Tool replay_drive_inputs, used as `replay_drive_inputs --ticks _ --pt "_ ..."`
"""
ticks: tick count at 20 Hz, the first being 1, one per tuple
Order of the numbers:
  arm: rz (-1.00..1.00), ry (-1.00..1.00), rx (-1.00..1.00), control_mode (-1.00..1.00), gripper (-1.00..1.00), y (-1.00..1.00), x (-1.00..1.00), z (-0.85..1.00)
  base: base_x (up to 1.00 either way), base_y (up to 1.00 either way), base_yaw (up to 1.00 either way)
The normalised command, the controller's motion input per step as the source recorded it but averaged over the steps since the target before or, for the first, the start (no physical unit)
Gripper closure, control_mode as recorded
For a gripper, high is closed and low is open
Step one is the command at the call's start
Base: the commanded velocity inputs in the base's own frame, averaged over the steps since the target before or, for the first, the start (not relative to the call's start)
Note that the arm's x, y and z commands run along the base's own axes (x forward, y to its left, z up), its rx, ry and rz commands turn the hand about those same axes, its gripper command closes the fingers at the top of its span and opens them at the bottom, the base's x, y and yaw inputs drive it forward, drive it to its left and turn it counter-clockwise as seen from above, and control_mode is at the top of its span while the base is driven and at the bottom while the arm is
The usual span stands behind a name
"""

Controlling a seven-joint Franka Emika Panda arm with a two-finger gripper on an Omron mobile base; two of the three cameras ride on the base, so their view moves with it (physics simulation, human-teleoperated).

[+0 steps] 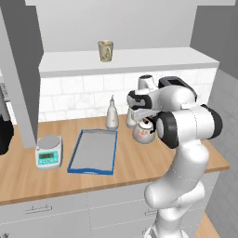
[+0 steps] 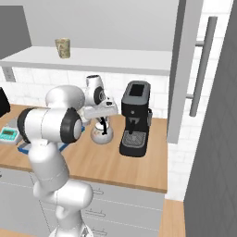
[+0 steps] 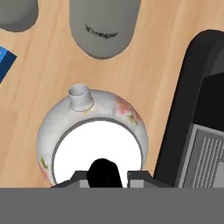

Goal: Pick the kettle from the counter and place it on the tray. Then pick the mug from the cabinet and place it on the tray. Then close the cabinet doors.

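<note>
Counter [image 1: 130, 165]: blue-rimmed tray [image 1: 93, 152] at centre, teal-faced scale [image 1: 49, 151] just left of it, white bottle [image 1: 111, 115] behind its far right corner. Kettle [image 1: 144, 131] right of tray, partly hidden by the arm. Mug [image 1: 105, 50] upright on the open cabinet shelf [image 1: 153, 58] above.

Teal-faced scale [image 1: 49, 157] at the worktop's left, white bottle [image 1: 111, 115] near the tiled wall, vinegar bottle [image 3: 103, 27], black coffee machine [image 2: 135, 119] at right

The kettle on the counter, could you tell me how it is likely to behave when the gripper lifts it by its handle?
The kettle looks like glazed ceramic, so probably rigid, fairly slippery and breakable if knocked against the coffee machine close beside it. Its round, squat body suggests it stands stably on the counter. Lifted by the arched handle, it may swing a little, spout side dipping.
</note>
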Motion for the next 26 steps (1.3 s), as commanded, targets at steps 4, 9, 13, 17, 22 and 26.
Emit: replay_drive_inputs --ticks 4,9,13,17,22,26 --pt "0.0 -0.21 0.0 -1.0 1.0 0.32 -0.5 0.11 0.0 0.0 0.0" --pt "0.0 -0.19 0.0 -1.0 1.0 0.37 -0.66 0.28 0.0 0.0 0.0" --pt "0.0 -0.08 0.0 -1.0 1.0 0.29 -0.76 0.71 0.0 0.0 0.0" --pt "0.0 0.0 0.0 -1.0 1.0 0.34 -0.47 0.81 0.0 0.0 0.0" --pt "0.03 0.03 -0.01 -1.0 1.0 0.56 -0.15 0.37 0.0 0.0 0.0" --pt "0.01 0.01 -0.04 -1.0 1.0 0.81 0.01 0.0 0.0 0.0 0.0"
